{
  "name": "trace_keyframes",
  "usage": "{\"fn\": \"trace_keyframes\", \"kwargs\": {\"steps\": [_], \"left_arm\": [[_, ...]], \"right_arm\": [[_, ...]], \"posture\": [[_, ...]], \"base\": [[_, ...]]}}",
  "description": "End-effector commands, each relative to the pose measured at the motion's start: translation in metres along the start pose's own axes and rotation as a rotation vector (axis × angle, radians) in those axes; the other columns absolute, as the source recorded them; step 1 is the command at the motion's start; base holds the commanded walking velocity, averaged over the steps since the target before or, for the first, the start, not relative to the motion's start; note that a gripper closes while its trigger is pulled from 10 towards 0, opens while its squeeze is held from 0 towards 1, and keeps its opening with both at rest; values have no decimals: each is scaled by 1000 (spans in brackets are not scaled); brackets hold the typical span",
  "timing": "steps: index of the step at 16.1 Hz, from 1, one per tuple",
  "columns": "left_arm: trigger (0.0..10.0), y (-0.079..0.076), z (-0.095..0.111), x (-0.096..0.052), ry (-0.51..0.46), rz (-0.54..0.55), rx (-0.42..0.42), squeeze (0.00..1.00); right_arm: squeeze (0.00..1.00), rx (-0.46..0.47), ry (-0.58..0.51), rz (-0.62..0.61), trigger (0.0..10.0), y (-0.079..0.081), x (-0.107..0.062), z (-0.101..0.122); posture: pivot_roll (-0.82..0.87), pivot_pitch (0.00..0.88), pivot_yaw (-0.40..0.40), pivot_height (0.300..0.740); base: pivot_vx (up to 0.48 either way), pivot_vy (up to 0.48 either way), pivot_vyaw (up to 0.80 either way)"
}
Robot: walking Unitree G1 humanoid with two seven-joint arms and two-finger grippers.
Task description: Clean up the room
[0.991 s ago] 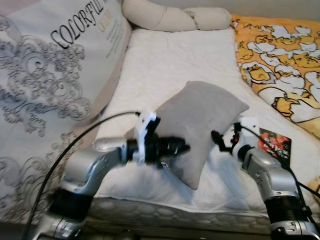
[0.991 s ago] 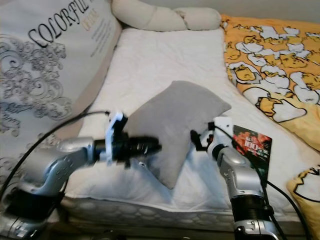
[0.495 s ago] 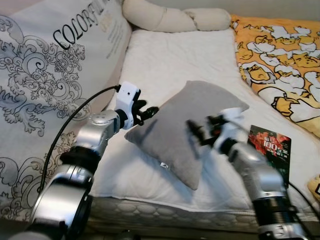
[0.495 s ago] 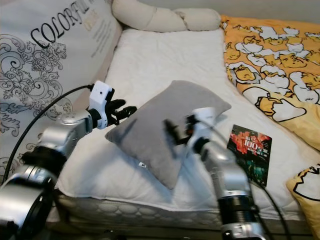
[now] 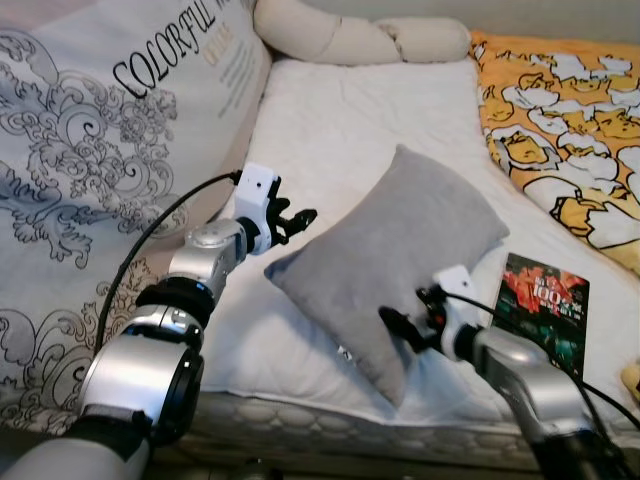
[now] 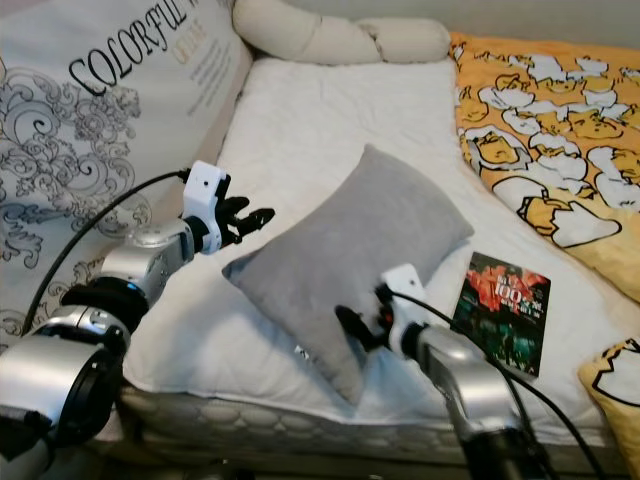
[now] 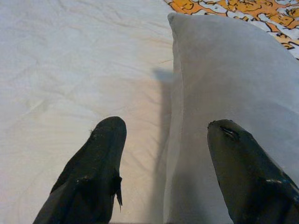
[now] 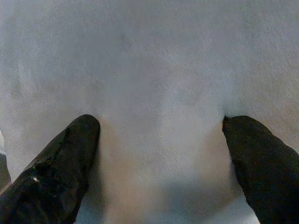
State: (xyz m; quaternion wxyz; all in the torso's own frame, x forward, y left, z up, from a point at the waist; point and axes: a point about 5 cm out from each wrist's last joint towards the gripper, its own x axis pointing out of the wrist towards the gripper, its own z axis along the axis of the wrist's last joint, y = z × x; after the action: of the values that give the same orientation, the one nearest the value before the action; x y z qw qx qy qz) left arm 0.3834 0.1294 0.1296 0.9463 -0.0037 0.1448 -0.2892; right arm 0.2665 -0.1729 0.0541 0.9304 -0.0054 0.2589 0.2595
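White mattress (image 5: 330, 130), grey pillow (image 5: 395, 250), duck-print blanket (image 5: 560, 110), booklet (image 5: 545, 310)

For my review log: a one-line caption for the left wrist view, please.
Open left end effector straddles the grey pillow's edge on the white mattress.

White mattress (image 5: 330, 110), cream bolster (image 5: 350, 35), printed "COLORFUL" cushion (image 5: 90, 150)

White bed (image 5: 330, 130) carries grey pillow (image 5: 390, 250), booklet (image 5: 543, 310), duck blanket (image 5: 570, 110).
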Motion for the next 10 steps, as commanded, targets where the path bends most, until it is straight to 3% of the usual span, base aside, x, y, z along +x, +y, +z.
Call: {"fn": "trace_keyframes", "kwargs": {"steps": [1,3,6,8,10], "left_arm": [[10000,1,3,1,0,5,5,0],[10000,-3,-1,4,16,-2,-34,0],[10000,-21,-14,13,48,-49,-128,0],[10000,-26,-19,15,70,-41,-119,0],[10000,-19,-13,15,23,46,-110,0]], "right_arm": [[0,2,53,-8,10000,-5,-9,-11],[0,-3,62,6,10000,-6,-18,-15],[0,-6,59,42,10000,-2,-25,-15],[0,-7,61,50,10000,0,-26,-16],[0,-33,34,57,10000,3,-28,-12]], "posture": [[-120,23,58,740],[-128,24,63,740],[-137,26,68,740],[-141,27,69,740],[-149,26,76,740]], "base": [[0,0,0],[0,0,0],[0,0,0],[0,0,0],[0,0,0]]}}
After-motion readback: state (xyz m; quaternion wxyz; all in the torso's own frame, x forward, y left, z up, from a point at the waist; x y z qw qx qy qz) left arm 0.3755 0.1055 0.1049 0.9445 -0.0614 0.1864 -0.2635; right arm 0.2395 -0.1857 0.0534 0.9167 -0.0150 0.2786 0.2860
